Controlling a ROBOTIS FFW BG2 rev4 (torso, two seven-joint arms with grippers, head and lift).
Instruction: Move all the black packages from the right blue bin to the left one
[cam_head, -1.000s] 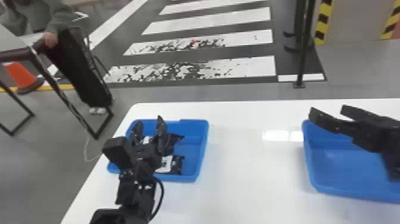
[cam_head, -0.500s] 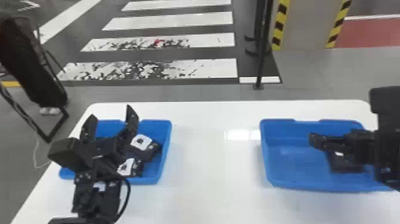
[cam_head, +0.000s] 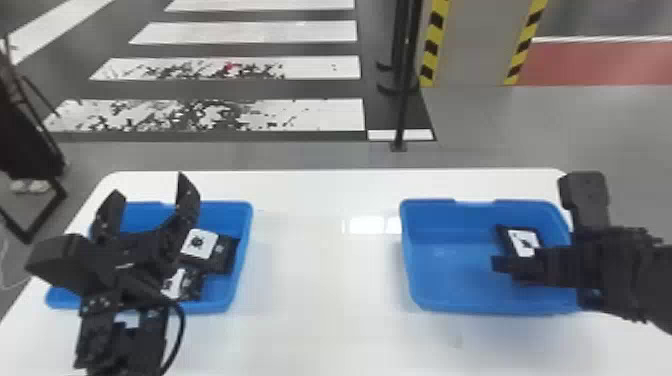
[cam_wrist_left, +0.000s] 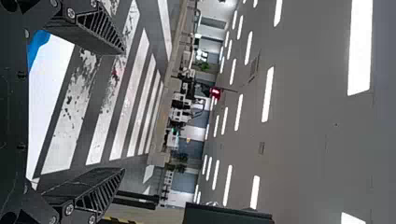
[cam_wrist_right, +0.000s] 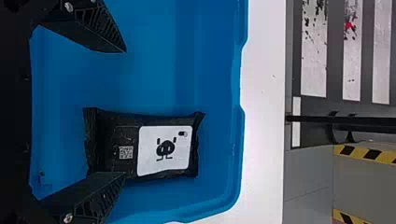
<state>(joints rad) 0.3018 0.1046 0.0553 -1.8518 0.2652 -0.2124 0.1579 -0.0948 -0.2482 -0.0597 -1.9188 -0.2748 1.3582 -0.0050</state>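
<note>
Smooth grey floor runs beyond the table, crossed by flat white stripes (cam_head: 320, 112) whose nearer bands are flaked and speckled with dark patches. Slanting black-and-yellow bands (cam_head: 431, 45) edge a plain grey panel at the far right, and a slim black pole (cam_head: 407, 90) rises from a small square foot. Nearer, the white tabletop (cam_head: 320, 300) is glossy enough to throw back a bright reflection between the bins.

On the right sits a blue bin (cam_head: 445, 232), smooth-walled and round-cornered, with a notched rim. One black package (cam_head: 524, 242) lies in its right part: a pillow shape in wrinkled film with flattened, crimped ends, a round-cornered white label and a small square code. The right gripper (cam_head: 505, 264) reaches in over it, its flat fingers spread wide, their sides cut into ribs; one finger overlaps the package's edge in the wrist view, though I cannot tell whether they touch.

On the left, a matching blue bin (cam_head: 243, 270) holds black packages (cam_head: 227, 255) of crinkled film with white labels, at least two, lying close together in its right part. The left gripper (cam_head: 150, 184) hangs over this bin with its tapered, ribbed fingers (cam_wrist_left: 102, 35) well apart, nothing between them.
</note>
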